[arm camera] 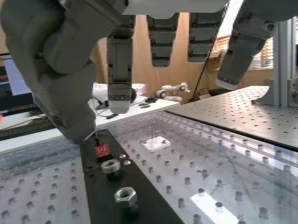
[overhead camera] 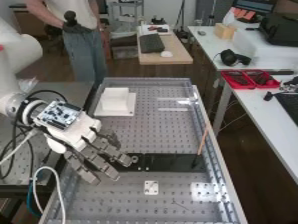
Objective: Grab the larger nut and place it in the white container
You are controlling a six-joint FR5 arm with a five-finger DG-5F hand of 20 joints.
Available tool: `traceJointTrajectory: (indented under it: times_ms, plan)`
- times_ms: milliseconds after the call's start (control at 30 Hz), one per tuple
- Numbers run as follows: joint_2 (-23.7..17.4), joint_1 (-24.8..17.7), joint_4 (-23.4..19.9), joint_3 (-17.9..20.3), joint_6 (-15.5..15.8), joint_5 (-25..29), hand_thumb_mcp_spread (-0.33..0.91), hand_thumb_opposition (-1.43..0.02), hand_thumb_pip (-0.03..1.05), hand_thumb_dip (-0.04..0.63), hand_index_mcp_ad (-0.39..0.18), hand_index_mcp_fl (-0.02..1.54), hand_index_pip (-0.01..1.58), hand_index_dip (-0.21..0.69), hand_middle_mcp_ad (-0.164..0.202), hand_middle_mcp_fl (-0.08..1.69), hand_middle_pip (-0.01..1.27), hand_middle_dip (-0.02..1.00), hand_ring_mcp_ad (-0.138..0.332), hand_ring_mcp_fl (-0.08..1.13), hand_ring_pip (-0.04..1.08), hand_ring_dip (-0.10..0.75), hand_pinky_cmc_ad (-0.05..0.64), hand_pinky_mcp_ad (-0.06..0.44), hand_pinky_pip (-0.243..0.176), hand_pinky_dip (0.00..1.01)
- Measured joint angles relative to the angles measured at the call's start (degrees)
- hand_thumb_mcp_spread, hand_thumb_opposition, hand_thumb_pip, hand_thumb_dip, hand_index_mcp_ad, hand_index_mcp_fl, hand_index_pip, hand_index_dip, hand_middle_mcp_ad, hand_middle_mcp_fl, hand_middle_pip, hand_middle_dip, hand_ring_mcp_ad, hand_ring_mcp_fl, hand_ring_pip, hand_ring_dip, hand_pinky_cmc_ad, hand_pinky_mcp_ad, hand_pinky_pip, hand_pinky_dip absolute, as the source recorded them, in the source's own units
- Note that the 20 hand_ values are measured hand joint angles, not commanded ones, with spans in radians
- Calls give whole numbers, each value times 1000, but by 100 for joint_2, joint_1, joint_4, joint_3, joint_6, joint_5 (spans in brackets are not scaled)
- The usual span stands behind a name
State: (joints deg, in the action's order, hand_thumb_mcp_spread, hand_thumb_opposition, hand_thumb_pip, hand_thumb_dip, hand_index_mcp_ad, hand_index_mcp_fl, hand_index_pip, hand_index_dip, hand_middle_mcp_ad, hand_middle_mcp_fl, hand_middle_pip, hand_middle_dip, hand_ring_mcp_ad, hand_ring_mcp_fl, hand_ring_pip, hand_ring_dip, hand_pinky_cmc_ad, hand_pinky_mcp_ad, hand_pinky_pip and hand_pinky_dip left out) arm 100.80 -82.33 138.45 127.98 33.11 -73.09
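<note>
Your hand [overhead camera: 74,134], fingers apart, hangs near the black plate [overhead camera: 169,162]; a perforated surface [overhead camera: 143,134] surrounds it, a wooden desk [overhead camera: 151,59] well beyond.

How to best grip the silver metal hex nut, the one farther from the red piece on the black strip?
Best bet: pinch the nut across two opposite flats, thumb against fingertip, coming down from above. It's squat, top face up over the black strip, with side faces exposed. Its silver metal neighbour sits close but apart, so keep the pinch off that side.
</note>
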Motion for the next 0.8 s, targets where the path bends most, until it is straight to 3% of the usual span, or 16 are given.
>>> traceJointTrajectory:
  times_ms: [333,800]
  plan:
    - [373,-68,-581,142,1,276,283,-848,766,173,-169,10,1545,110,63,3,129,237,173,-3,99,119,365,312,-103,665]
    - [691,-66,-816,150,244,212,283,-848,766,176,-169,9,1557,127,63,3,129,237,171,-2,131,119,365,312,-103,670]
